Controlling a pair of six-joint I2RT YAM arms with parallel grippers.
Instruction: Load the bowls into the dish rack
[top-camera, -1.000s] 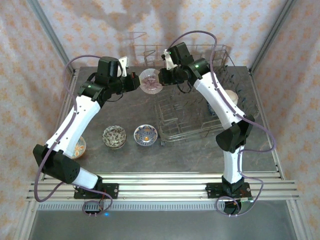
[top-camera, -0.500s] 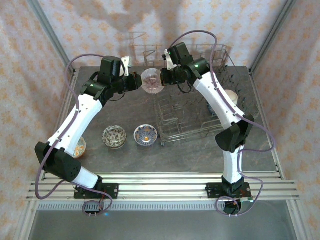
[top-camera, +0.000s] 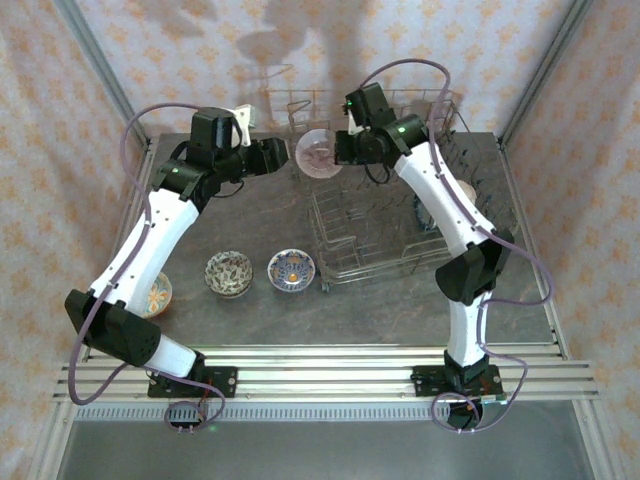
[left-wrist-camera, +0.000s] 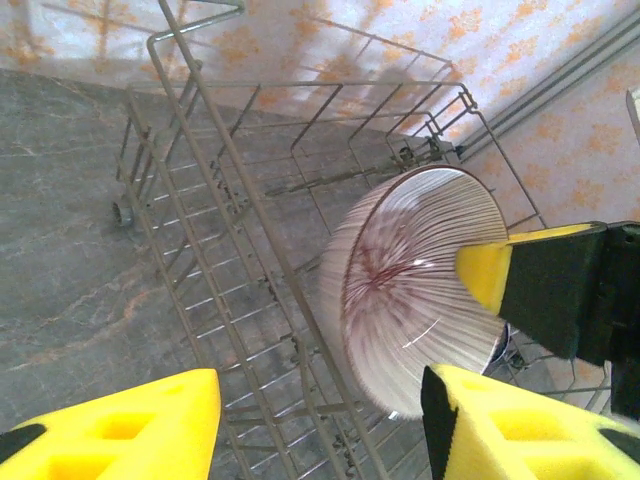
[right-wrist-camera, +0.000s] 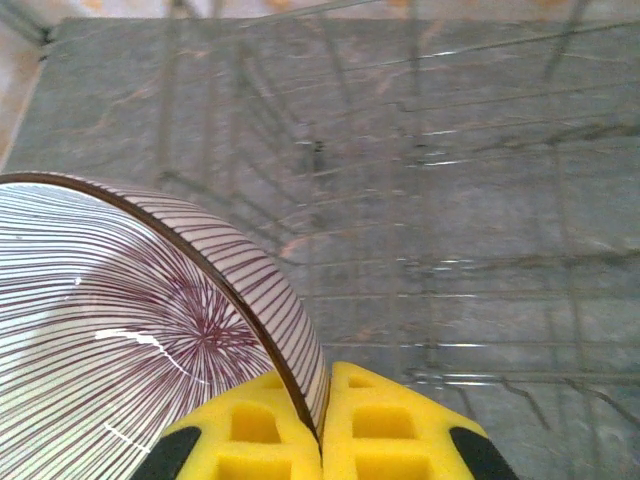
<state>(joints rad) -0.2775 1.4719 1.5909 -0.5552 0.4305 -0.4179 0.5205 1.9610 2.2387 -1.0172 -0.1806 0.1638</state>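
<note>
Now, from the top camera, the handover is finished. 1 second ago both grippers pinched the purple-striped bowl (top-camera: 317, 153); the left gripper (top-camera: 275, 157) has since let go and hardly moved. The right gripper (top-camera: 342, 150) alone carries the bowl, in the air at the far left corner of the dish rack (top-camera: 370, 240). A brown-patterned bowl (top-camera: 229, 273) and a blue-patterned bowl (top-camera: 291, 269) wait on the table.

At the left wrist, the yellow pads (left-wrist-camera: 110, 420) stand wide apart with nothing between them. Ahead, the bowl hangs on edge over the rack wires, with 1 pad of the right gripper on its rim.

At the right wrist, the pads (right-wrist-camera: 250, 430) are clamped on the bowl's wall, rack wires below. I judge the bowl ready to be lowered between the tines, and the left arm free to fetch another.
</note>
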